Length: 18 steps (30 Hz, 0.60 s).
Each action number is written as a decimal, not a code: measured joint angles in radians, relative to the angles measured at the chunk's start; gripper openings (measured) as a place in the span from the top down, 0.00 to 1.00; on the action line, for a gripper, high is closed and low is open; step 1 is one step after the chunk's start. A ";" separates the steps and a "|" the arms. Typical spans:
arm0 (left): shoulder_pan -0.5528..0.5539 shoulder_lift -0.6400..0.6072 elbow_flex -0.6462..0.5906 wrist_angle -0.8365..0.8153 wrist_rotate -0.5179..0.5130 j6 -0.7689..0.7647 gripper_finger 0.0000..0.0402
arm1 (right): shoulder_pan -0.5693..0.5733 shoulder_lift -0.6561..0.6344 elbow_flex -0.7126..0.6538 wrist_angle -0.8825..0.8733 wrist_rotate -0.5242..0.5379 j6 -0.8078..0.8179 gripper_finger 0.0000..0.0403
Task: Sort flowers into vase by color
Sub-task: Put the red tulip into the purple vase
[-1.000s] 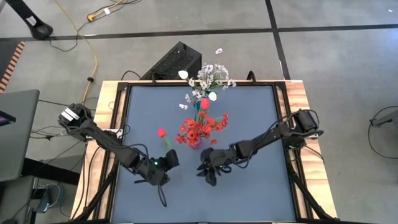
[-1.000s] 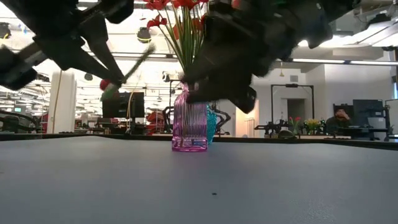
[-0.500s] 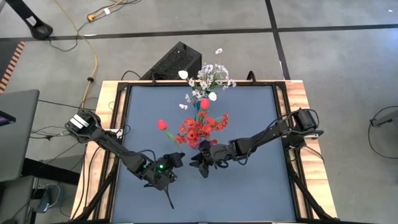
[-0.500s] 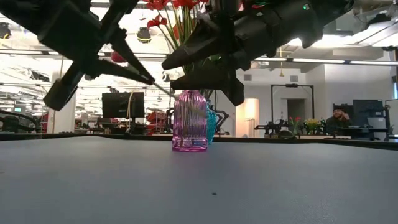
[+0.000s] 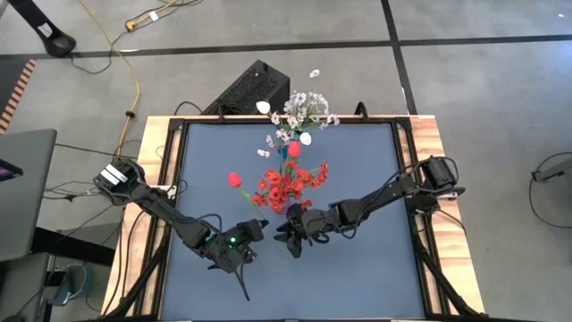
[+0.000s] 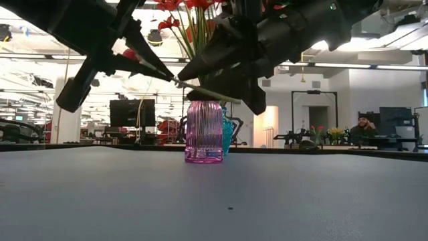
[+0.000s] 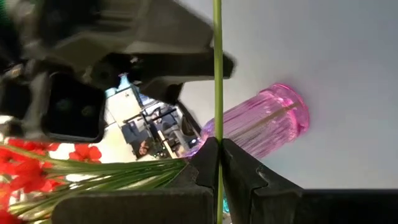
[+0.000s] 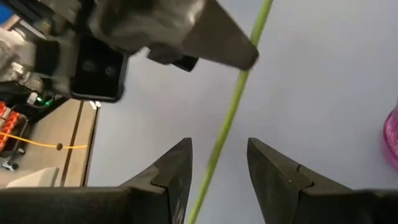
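Tabletop [image 5: 357, 259] centre holds the pink vase [image 6: 203, 131] of red flowers [image 5: 284, 186]. Left tool [image 7: 218, 163] pinches one red tulip's stem [image 7: 217, 74], likely light, whippy, slippery; right tool [image 8: 217, 163] stands half-spread around that stem, suggesting a low, near-pinch grip.

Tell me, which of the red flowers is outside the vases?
The lone red tulip, its stem pinched in the shut left gripper; the other red flowers stand bunched in the pink vase.
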 joint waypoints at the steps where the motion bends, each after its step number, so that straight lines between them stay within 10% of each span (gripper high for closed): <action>1: 0.000 0.000 0.000 0.009 -0.002 0.000 1.00 | 0.000 0.000 0.000 -0.004 0.000 0.000 0.55; 10: 0.000 -0.001 0.000 0.021 -0.010 0.000 1.00 | 0.001 0.000 0.000 -0.010 -0.008 -0.027 0.61; 18: 0.000 -0.001 0.000 0.021 -0.011 0.002 1.00 | -0.001 0.000 0.000 -0.012 -0.031 -0.071 0.91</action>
